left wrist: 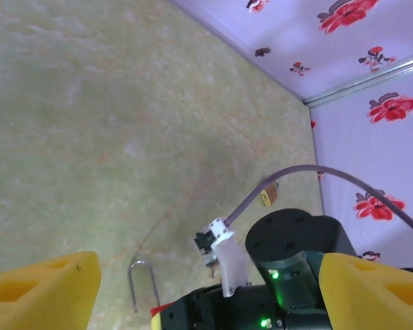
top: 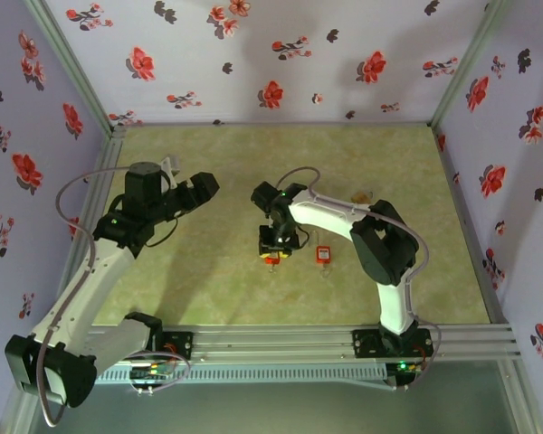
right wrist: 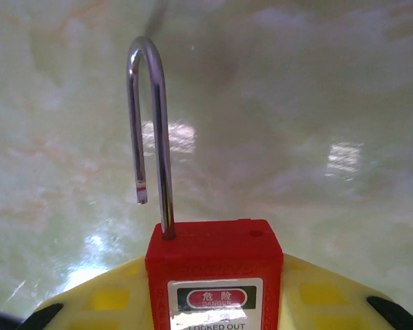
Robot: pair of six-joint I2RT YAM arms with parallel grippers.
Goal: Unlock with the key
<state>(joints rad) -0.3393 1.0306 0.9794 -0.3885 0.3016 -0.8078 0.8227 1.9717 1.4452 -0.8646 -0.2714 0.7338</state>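
Observation:
A red padlock (right wrist: 215, 271) with a white "DANGER / LOCKED OUT" label sits upright between the yellow fingers (right wrist: 96, 299) of my right gripper (right wrist: 213, 282), which is shut on its body. Its steel shackle (right wrist: 151, 124) is raised, with the short leg free of the body. From above, the right gripper (top: 273, 244) holds this padlock (top: 271, 259) at the table's middle. My left gripper (top: 205, 186) hovers to the left of it, open and holding nothing. The left wrist view shows the left gripper (left wrist: 208, 269) with its yellow fingers (left wrist: 45, 292) wide apart and the shackle (left wrist: 143, 283) beyond. The key is hidden.
A second red padlock (top: 323, 254) lies on the green tabletop just right of the held one. A small brass padlock (left wrist: 268, 194) lies farther back, near the right arm (top: 380, 240). Flowered walls (top: 271, 54) close in the table on three sides.

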